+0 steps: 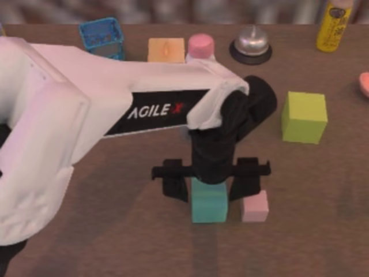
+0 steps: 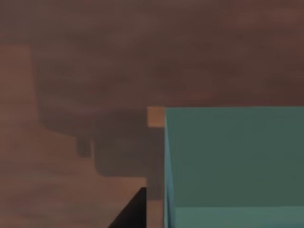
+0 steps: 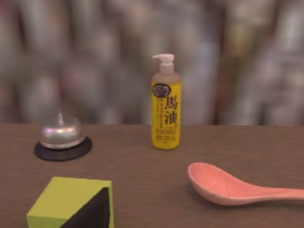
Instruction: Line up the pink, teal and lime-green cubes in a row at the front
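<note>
My left gripper (image 1: 210,193) reaches down over the teal cube (image 1: 209,202) near the front middle. It is open, with one finger on each side of the cube. In the left wrist view one dark fingertip (image 2: 135,213) stands a little apart from the teal cube's (image 2: 232,161) side. The small pale pink cube (image 1: 255,206) rests just right of the teal one. The large lime-green cube (image 1: 304,116) sits farther back on the right. My right arm is out of the top view; its wrist view looks past the lime-green cube (image 3: 66,199).
Along the back edge stand a blue mesh basket (image 1: 102,36), a pale orange box (image 1: 166,49), a pink-capped bottle (image 1: 200,46), a silver bell (image 1: 251,43) and a yellow pump bottle (image 1: 333,26). A pink spoon (image 3: 237,185) lies at the far right.
</note>
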`<state>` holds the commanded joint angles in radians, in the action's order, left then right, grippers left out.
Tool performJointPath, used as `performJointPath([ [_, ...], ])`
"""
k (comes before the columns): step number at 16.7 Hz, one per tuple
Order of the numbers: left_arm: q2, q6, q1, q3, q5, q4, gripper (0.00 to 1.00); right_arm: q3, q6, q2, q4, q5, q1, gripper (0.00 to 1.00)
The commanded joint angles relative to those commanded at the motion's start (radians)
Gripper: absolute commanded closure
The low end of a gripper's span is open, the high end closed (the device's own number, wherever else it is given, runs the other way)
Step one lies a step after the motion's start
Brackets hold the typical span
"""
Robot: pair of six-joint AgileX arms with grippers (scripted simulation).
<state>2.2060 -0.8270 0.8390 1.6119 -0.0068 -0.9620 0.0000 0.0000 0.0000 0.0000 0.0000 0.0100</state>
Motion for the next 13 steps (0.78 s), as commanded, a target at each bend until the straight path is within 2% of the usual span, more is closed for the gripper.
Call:
performJointPath([
  [10,-0.001,0.0,-0.001,0.004,0.0,-0.004,0.0,0.0,0.0,0.0,0.0,0.0,0.0,0.0],
  [13,-0.019,-0.003,-0.005,0.059,-0.003,-0.075,0.0,0.0,0.0,0.0,0.0,0.0,0.0,0.0],
])
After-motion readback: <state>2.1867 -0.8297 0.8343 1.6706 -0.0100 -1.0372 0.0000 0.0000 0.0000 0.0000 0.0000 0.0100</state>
